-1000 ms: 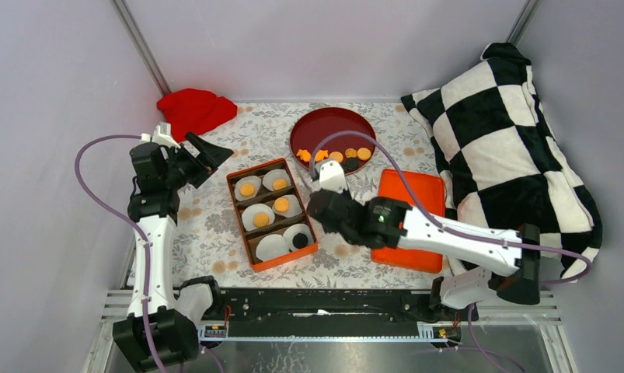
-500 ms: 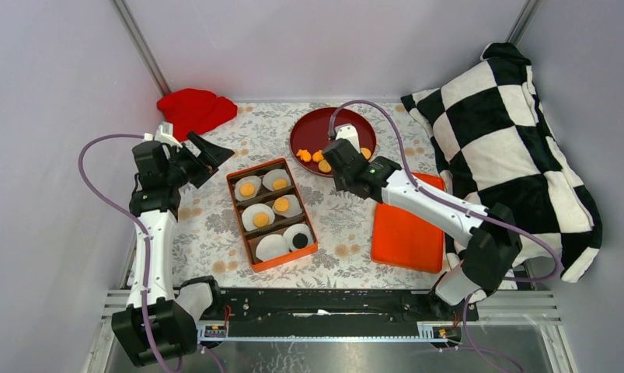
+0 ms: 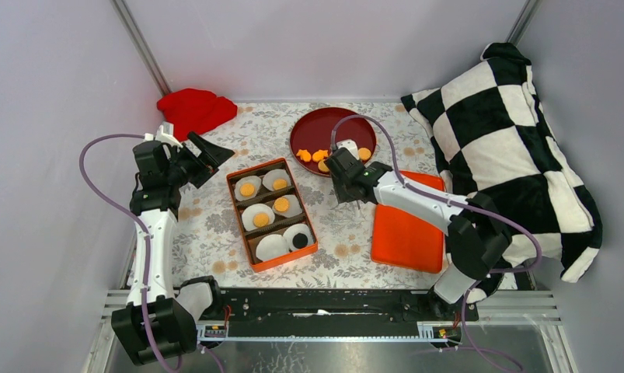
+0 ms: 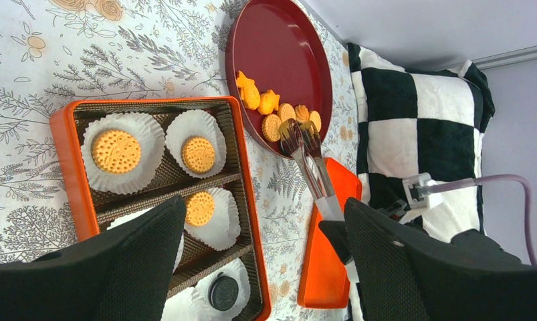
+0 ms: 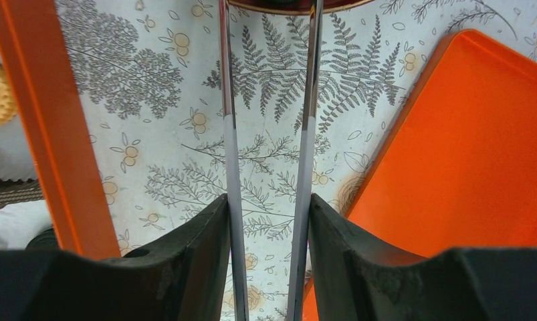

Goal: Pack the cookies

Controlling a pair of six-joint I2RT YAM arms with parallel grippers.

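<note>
Several orange cookies (image 3: 322,156) lie at the front of the red plate (image 3: 332,124). The orange box (image 3: 232,203) holds white paper cups; several carry an orange cookie (image 3: 261,220) and one a black cookie (image 3: 300,239). My right gripper (image 3: 347,180) is shut on metal tongs (image 4: 309,160), whose tips sit over the plate's cookies (image 4: 272,124). In the right wrist view the gripper (image 5: 269,200) shows the tong arms (image 5: 227,134) apart, with nothing between them. My left gripper (image 3: 211,151) is open and empty, left of the box; in its wrist view (image 4: 264,204) it looks over the box.
The orange lid (image 3: 406,233) lies right of the box, under my right arm. A red cloth (image 3: 196,109) is at the back left. A checkered pillow (image 3: 510,132) fills the right side. Floral cloth covers the table.
My right arm came down toward the plate, bringing the tongs' tips over the cookies there. The left arm has barely moved.
</note>
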